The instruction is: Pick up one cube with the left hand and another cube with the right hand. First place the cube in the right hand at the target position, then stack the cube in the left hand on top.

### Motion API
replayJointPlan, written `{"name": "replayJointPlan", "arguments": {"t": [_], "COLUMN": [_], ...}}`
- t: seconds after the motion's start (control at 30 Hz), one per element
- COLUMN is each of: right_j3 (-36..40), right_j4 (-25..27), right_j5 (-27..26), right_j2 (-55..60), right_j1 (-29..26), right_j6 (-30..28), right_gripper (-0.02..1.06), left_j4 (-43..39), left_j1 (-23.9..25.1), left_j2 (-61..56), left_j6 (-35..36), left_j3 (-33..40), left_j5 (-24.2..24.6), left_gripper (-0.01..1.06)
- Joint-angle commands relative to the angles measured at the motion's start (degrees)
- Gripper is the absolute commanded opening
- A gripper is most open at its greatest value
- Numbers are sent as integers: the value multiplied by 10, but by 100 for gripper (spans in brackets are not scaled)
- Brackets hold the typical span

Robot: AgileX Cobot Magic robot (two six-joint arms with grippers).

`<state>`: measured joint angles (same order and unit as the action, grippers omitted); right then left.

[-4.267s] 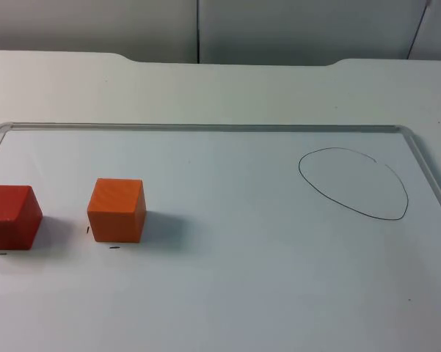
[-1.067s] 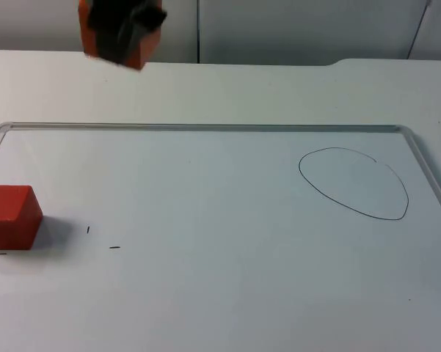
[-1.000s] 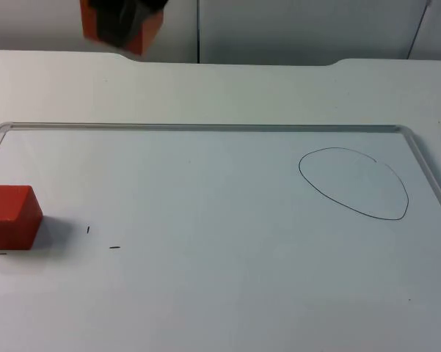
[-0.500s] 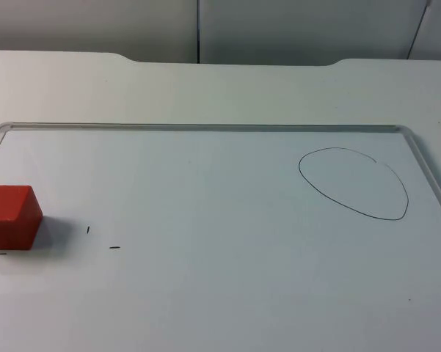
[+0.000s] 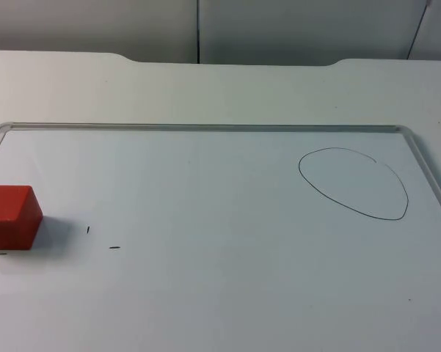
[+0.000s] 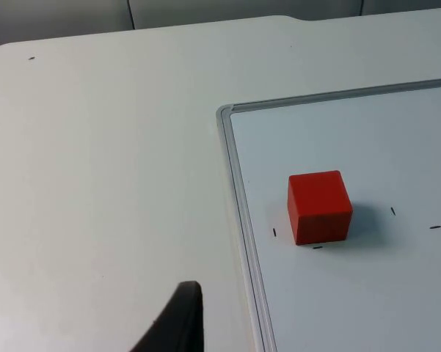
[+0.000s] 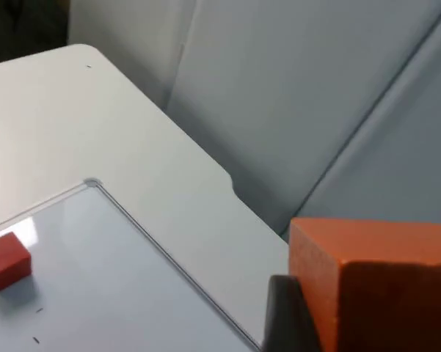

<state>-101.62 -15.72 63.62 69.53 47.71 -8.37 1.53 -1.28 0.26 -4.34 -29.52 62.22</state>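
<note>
Clamped in my right gripper (image 7: 308,323), the orange cube (image 7: 374,282) rides high above the white table (image 5: 227,92). Whether my left gripper (image 6: 177,323) is spread, I cannot tell; it hangs over bare table just outside the whiteboard's (image 5: 220,293) framed edge. Beyond it, the red cube (image 5: 11,217) sits on the whiteboard near that edge. Farther off, the drawn oval (image 5: 354,183) marks the opposite end.

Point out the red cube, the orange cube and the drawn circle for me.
red cube (image 5: 11,218), top view, on its front face.
orange cube (image 7: 381,290), right wrist view, on its near face, held by the right tool.
drawn circle (image 5: 407,202), top view, on its pen line at the right.
</note>
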Motion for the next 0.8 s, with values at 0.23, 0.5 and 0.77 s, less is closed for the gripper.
{"name": "replayJointPlan", "arguments": {"t": [0.23, 0.5, 0.77], "right_j3": [148, 148, 148], "right_j4": [-4, 27, 115], "right_j5": [-90, -115, -112], "right_j2": [-89, -87, -87], "right_j1": [1, 1, 1], "right_j6": [57, 34, -25], "right_gripper": [0, 0, 0], "left_j4": [6, 21, 127], "left_j1": [2, 2, 2], "left_j2": [-3, -3, 15], "left_j6": [2, 4, -5], "left_j3": [1, 1, -11], "left_j5": [-5, -5, -18], "left_gripper": [105, 105, 105]}}
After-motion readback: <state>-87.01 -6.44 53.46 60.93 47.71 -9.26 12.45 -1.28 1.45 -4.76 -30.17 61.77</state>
